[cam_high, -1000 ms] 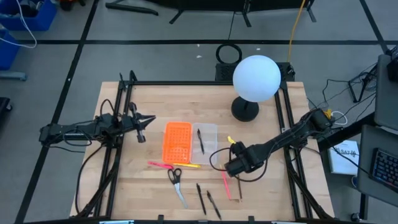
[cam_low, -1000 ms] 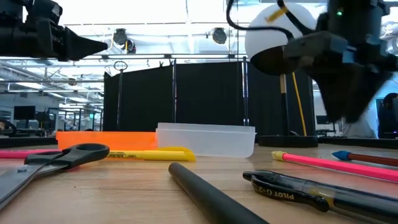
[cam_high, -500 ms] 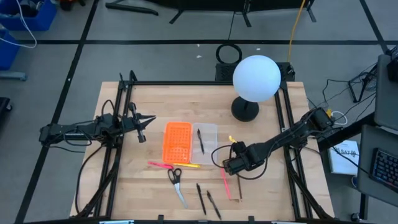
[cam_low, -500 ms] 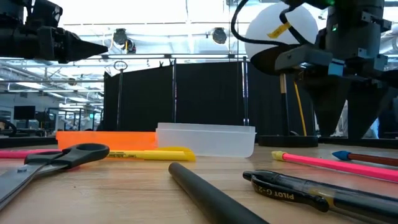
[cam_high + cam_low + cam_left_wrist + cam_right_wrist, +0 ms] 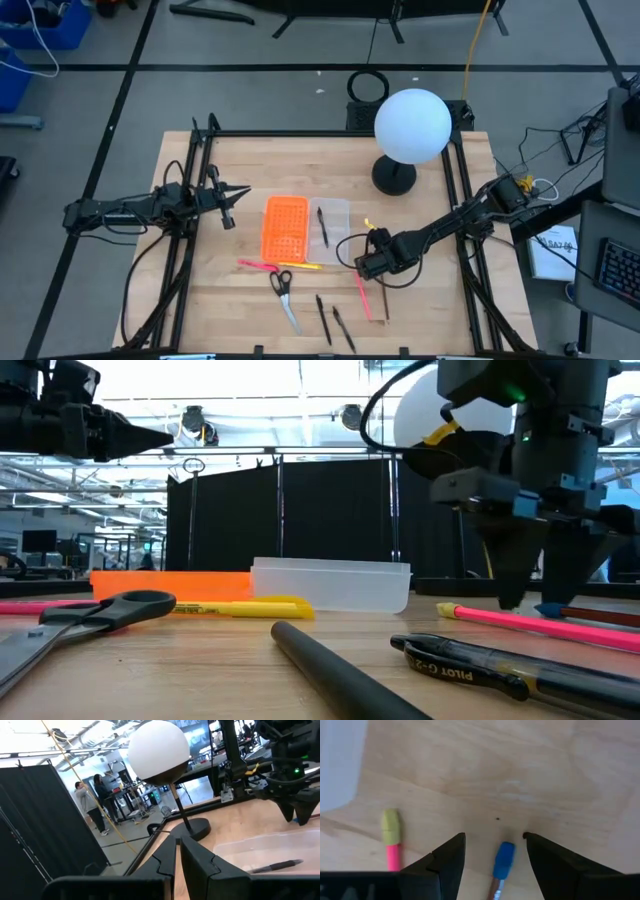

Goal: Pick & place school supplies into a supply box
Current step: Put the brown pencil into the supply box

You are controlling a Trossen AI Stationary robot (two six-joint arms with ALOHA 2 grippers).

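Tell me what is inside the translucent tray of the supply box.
One black pen lies inside the translucent tray, seen from above. From table height the tray's frosted wall hides it. Nothing shows on the orange half.

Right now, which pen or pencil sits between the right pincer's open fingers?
The reddish-brown pencil with the blue eraser tip. It lies centred between the right pincer fingers; the pink pencil with the yellow eraser lies outside them, to one side.
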